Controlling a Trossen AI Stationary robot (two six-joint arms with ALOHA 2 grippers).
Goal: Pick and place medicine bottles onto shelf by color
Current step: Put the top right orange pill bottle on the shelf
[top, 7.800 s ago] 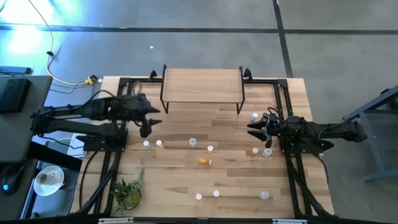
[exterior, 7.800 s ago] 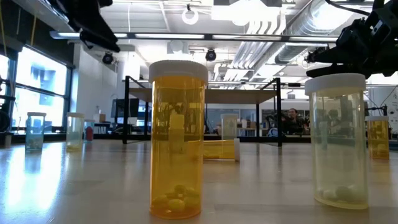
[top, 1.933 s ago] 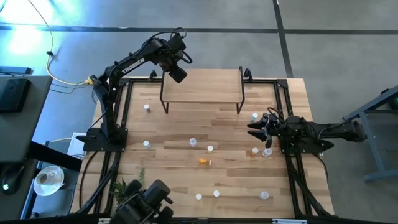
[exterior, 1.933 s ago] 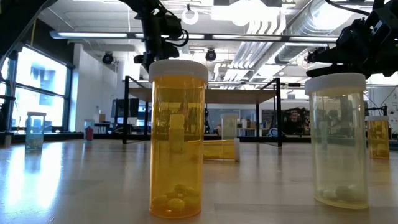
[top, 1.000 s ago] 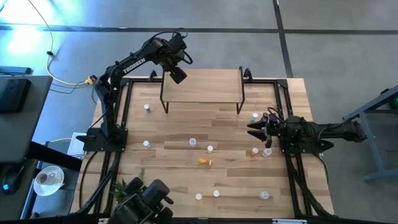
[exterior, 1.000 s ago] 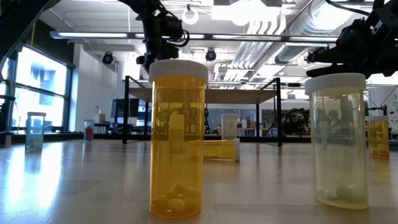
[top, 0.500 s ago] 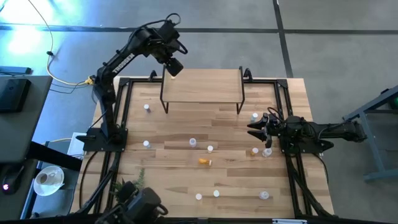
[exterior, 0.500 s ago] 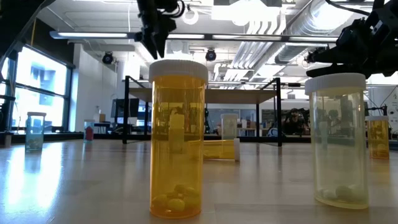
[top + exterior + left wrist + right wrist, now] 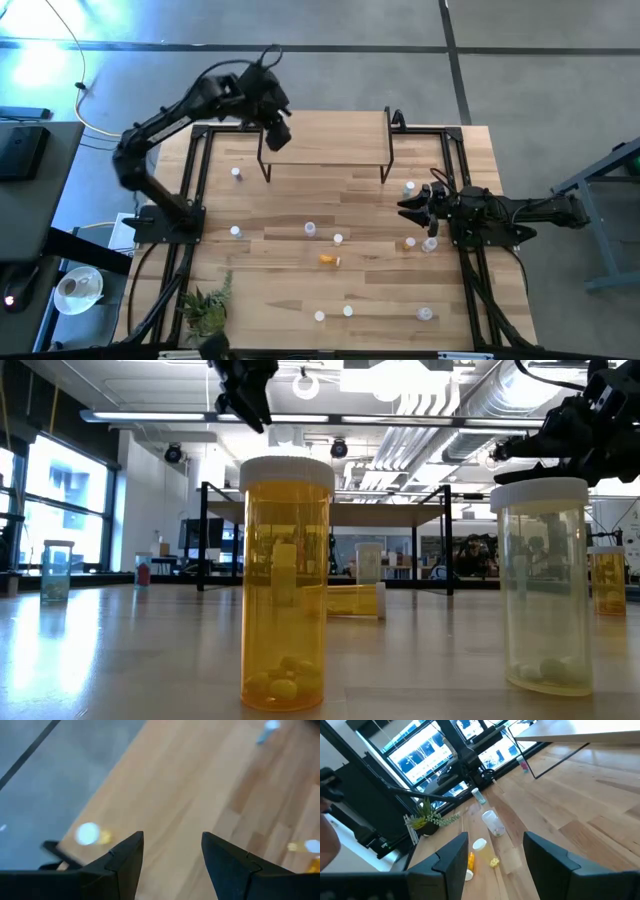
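A grey concrete floor [image 9: 520, 70] crossed by dark seam lines surrounds the light-wood plank tabletop [image 9: 380, 290]. Beyond it, tall bright windows [image 9: 68, 500] line the room's left side, silver ventilation ducts [image 9: 440, 400] run under the ceiling, and a small green potted plant [image 9: 205, 310] sits at the table's near corner.

twelve bottles [image 9: 338, 239], one shelf [image 9: 324, 137]

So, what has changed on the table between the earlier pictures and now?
The left arm rose from the table's left side and swung to the shelf; its left gripper now hangs open and empty over the shelf's left end. One bottle now stands on the shelf, where none stood at first. The right gripper, open, and the other bottles, including the lying orange one, stayed in place.
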